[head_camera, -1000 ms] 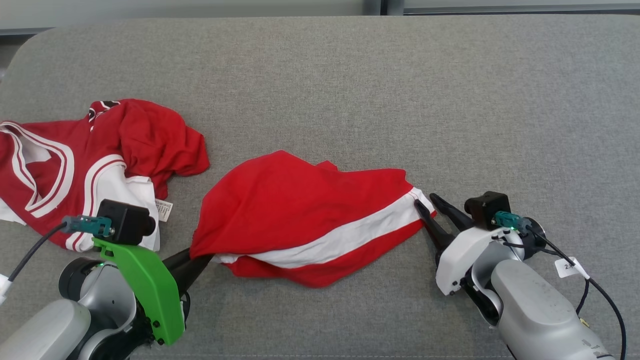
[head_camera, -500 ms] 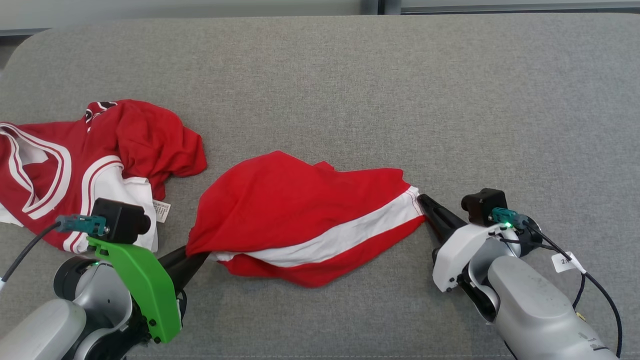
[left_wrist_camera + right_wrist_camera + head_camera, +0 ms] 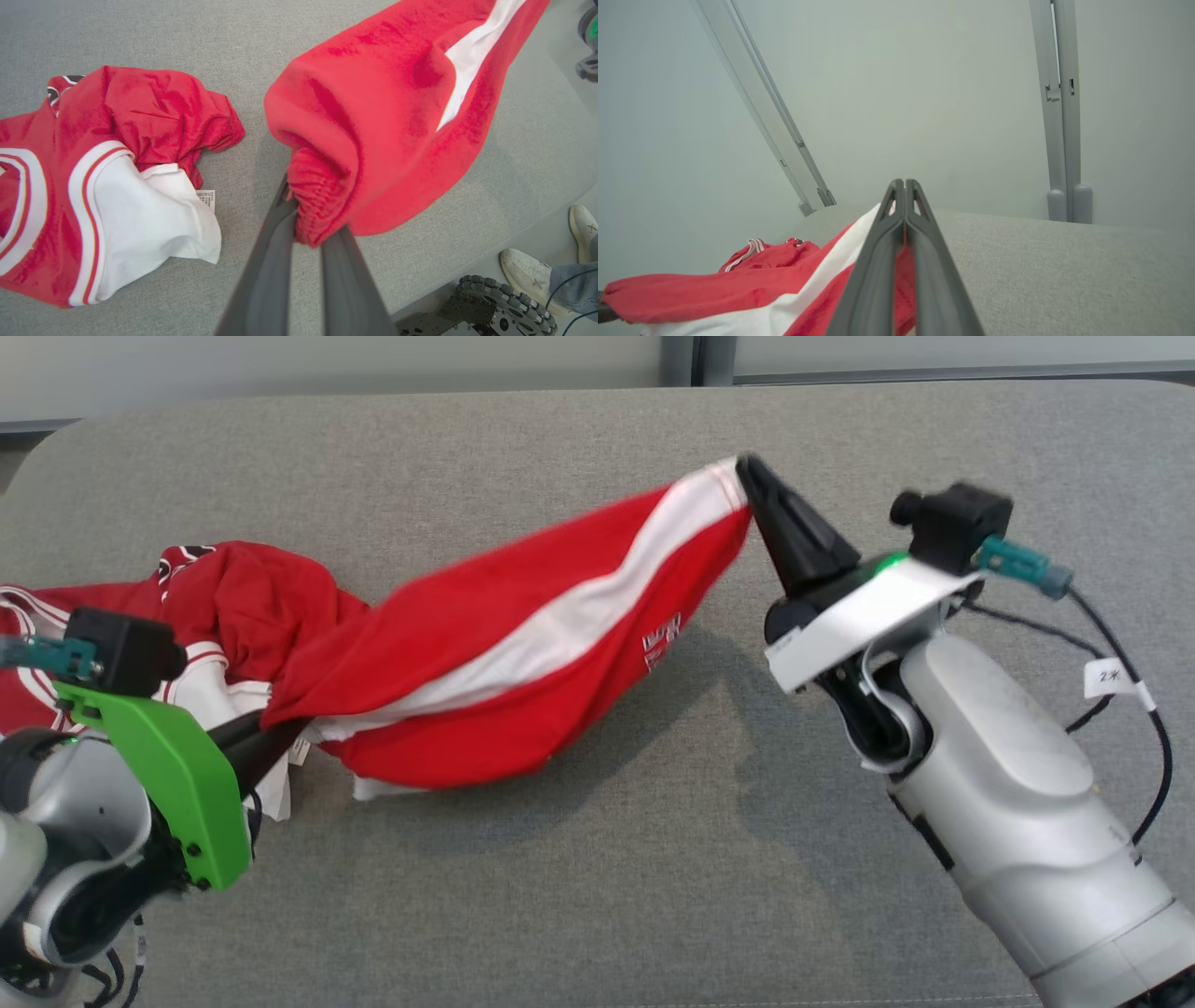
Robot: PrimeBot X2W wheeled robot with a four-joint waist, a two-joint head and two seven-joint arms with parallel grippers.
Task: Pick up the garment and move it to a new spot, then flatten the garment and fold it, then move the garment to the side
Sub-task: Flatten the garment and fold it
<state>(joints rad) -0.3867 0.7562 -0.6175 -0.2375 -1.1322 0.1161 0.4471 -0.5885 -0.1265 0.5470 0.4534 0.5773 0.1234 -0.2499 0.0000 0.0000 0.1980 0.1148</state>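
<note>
- My left claw [image 3: 280,739] pinched 1 end of the soft red shorts with a white stripe [image 3: 523,635], and my right claw [image 3: 750,476] pinched the other end.
- The shorts hung between them, sagging over the grey cloth table [image 3: 597,896].
- Picking up looked done. Laying down, flattening, folding and moving aside were left.
- A crumpled red-and-white jersey [image 3: 224,588] lay near my left claw, maybe in the way.
</note>
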